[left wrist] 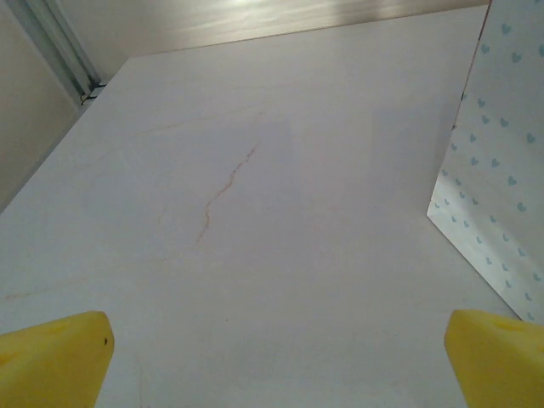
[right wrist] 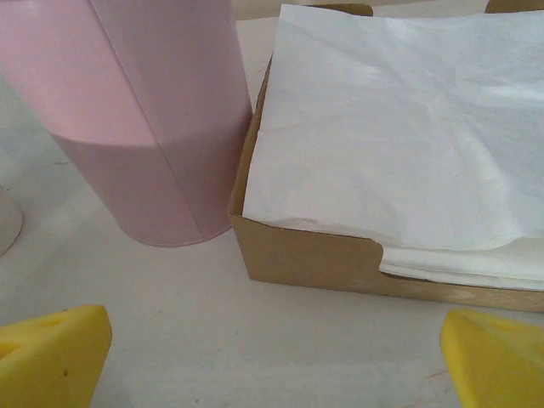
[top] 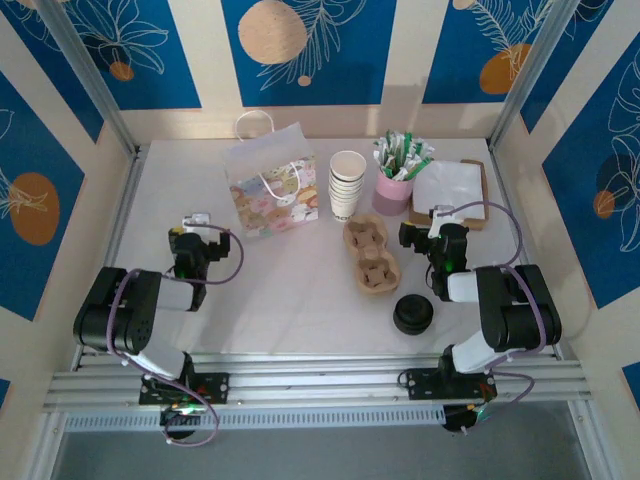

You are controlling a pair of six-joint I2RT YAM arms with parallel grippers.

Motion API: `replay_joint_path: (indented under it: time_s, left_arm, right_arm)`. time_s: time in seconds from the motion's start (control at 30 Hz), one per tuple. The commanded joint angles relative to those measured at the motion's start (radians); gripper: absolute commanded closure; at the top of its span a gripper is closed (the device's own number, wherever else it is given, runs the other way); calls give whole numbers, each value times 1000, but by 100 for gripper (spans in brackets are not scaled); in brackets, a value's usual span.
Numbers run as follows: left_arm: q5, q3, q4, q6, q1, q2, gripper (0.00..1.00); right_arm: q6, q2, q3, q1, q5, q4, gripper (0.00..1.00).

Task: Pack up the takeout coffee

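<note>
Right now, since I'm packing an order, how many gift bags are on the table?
1. The gift bag stands toward the far side, just left of the stack of cups. No other shows; none seems hidden.

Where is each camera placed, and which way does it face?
Top external: above and behind the bases, looking down on the table; both arms, left gripper and right gripper open.
Left wrist: on the left arm, facing bare table and gift bag; yellow fingertips.
Right wrist: on the right arm, facing pink cup and napkin box; yellow fingertips.
Shared: top and left wrist show the bag; top and right wrist the cup and box.
</note>
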Motion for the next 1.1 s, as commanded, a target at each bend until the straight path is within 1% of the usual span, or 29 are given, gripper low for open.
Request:
replay_joint_path:
  time_s: [0.0,0.63,0.7,0.8,0.87,0.9,1.0,1.03,1.07]
  left_arm:
    - [14,8,31,-16,5,7,0]
    - [15,5,36,-16,5,7,0]
    - [47,5,33,-3,5,4,0]
    - [77,17,-27,7,5,-40,0]
    - [55,16,-81,3,3,-102,0]
    - [37,14,-118,-5,3,-150,0]
    - [-20,16,-268,-58,3,-321,0]
    - [-34,24,-348,-88,3,-386,0]
    - [-44,33,-408,-116,3,-435,0]
  right_arm:
    - [-3,-1,21,-6,-16,15,1]
    - [-5,-2,16,-5,-16,22,1]
    - [-7,-3,16,-2,-6,26,1]
    - [-20,-46,29,22,38,-32,1]
    - [-27,-112,37,46,80,-107,1]
    - [-17,-163,57,52,96,-205,1]
    - [93,-316,176,40,143,-617,1]
    - [136,-356,213,28,147,-740,1]
    - [174,-386,241,17,140,-827,1]
